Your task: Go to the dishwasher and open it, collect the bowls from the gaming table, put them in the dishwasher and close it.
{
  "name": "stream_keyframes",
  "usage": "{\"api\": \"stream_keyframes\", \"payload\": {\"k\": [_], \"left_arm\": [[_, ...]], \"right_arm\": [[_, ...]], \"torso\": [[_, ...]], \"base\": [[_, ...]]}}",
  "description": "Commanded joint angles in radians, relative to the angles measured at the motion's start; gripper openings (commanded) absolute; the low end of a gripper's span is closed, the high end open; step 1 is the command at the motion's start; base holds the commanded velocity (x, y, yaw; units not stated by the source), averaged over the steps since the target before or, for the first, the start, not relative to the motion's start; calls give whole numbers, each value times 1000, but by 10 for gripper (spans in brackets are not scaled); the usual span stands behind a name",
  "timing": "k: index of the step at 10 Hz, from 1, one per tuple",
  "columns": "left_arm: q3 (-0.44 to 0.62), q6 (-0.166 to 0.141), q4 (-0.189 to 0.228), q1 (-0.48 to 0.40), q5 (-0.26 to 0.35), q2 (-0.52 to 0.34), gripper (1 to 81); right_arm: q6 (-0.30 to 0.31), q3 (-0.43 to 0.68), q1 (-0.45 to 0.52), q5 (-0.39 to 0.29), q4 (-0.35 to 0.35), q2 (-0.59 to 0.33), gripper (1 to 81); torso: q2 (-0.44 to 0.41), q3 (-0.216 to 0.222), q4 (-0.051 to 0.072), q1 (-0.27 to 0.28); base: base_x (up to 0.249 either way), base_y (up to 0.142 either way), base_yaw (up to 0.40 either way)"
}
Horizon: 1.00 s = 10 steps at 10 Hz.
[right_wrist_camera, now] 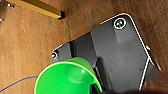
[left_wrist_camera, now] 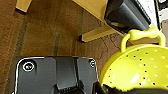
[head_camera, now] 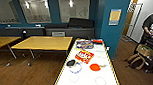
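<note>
Gaming table [head_camera: 107, 58], white surface: orange-red paddle [head_camera: 94, 67], dark bowl [head_camera: 70, 62], pale circle markings alongside. Yellow-green perforated bowl [left_wrist_camera: 136, 70] near left wrist; bright green bowl [right_wrist_camera: 66, 78] near right wrist. Claw states: cannot tell.

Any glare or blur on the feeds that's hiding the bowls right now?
Head view: soft overall, ceiling lights glare in the back windows; the pale circle markings almost vanish against the white gaming table. Left wrist view: a bright highlight on the yellow-green perforated bowl. Right wrist view: the bright green bowl is blurred.
</note>
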Motion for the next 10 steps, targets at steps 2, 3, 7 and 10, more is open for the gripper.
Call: {"api": "stream_keyframes", "payload": {"k": [2, 3, 7, 10], "left_arm": [[-171, 12, 181, 117, -84, 150, 10], [-217, 12, 188, 137, -86, 181, 10], [-379, 13, 208, 194, -87, 302, 10], [-466, 13, 221, 216, -87, 364, 10]], "right_arm": [[2, -133, -5, -16, -41, 64, 10], [0, -148, -8, -16, -46, 76, 10], [0, -174, -11, -18, -67, 113, 10], [0, -216, -13, -18, -75, 140, 10]], "torso": [[0, 0, 0, 0], [0, 0, 0, -1], [-1, 2, 0, -2], [-1, 2, 0, -2]], "base": [[0, 0, 0], [0, 0, 0], [0, 0, 0], [0, 0, 0]]}}
